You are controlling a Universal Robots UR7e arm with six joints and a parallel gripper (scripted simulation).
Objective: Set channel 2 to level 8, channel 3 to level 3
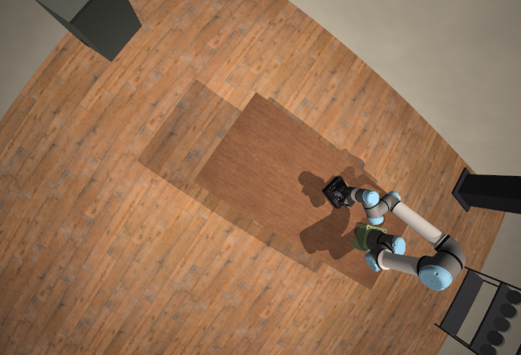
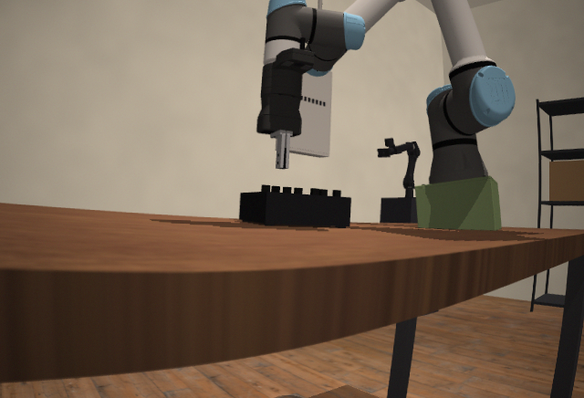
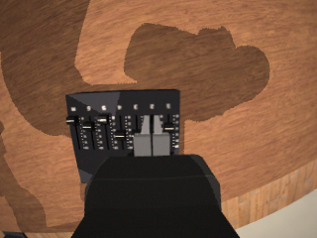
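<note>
The black lighting desk [image 2: 295,209] [image 1: 334,187] [image 3: 99,102] stands on its feet on the wooden table [image 2: 188,261] [image 1: 260,153]. Several fader caps [image 2: 297,191] stick up from its top; in the wrist view they stand at different levels along their slots [image 3: 102,129]. My gripper [image 2: 282,165] [image 3: 152,125] hangs straight above the left part of the desk, a short gap over the caps. Its two grey fingers are pressed together with nothing between them. In the wrist view the fingers cover part of the desk's right faders.
The arm's green base block [image 2: 457,203] [image 1: 361,237] stands on the table to the right of the desk. A small black stand with a device [image 2: 401,181] is behind it. A dark shelf rack [image 2: 561,158] stands at the far right off the table.
</note>
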